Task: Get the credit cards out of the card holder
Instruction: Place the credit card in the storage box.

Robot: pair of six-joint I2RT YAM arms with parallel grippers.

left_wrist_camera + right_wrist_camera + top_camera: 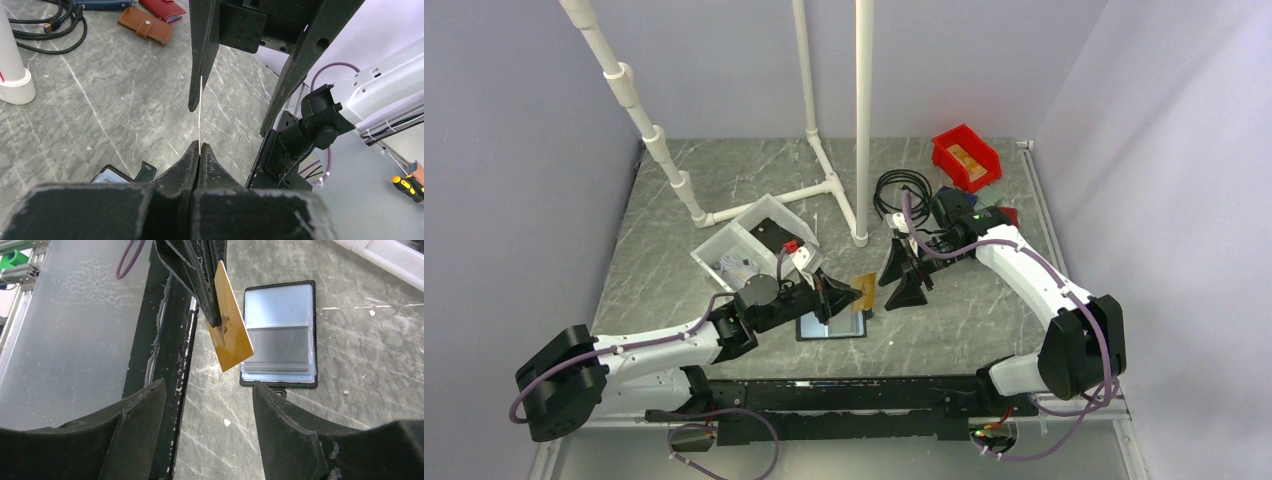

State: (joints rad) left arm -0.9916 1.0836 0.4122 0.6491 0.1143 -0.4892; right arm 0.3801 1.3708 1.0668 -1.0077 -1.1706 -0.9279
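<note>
Gold credit card [231, 337] is pinched by one end in the left gripper [214, 319], whose jaws are fully closed on it. It's held on edge above the grey marble table [360, 365], just beside the card holder [278, 302]. Holder lies open and flat, with a grey card [277, 345] in its lower pocket. Right gripper [207, 390] gapes wide and holds nothing, the gold card's free end just short of its fingertips.
</note>
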